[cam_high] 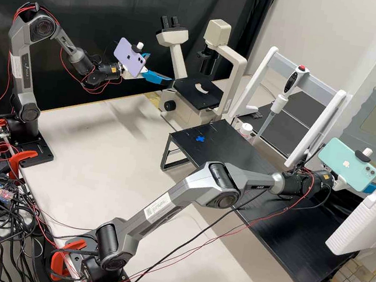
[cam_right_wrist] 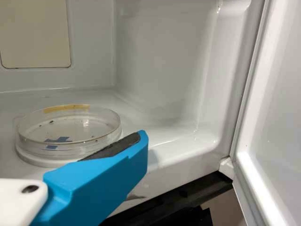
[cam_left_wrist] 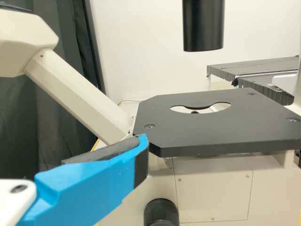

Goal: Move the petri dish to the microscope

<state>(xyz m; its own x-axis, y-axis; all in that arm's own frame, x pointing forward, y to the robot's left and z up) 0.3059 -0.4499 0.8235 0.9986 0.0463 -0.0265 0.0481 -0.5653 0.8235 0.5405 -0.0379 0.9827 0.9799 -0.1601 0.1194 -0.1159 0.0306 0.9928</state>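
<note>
In the high view my left gripper hangs open beside the microscope, left of its black stage. In the left wrist view a finger of the left gripper stands before the stage, which has a cut-out opening. In the high view my right gripper is at the doorway of a white cabinet, partly behind its phone. The right wrist view has the clear petri dish lying flat on the cabinet floor, with yellow tape and a blue mark. Beside it is the right gripper, its dark pad bare.
The cabinet door stands open close to the right gripper; its inner wall rises behind the dish. A black low table with a blue cross, a pipette on a white stand and a small white-capped bottle lie between arms.
</note>
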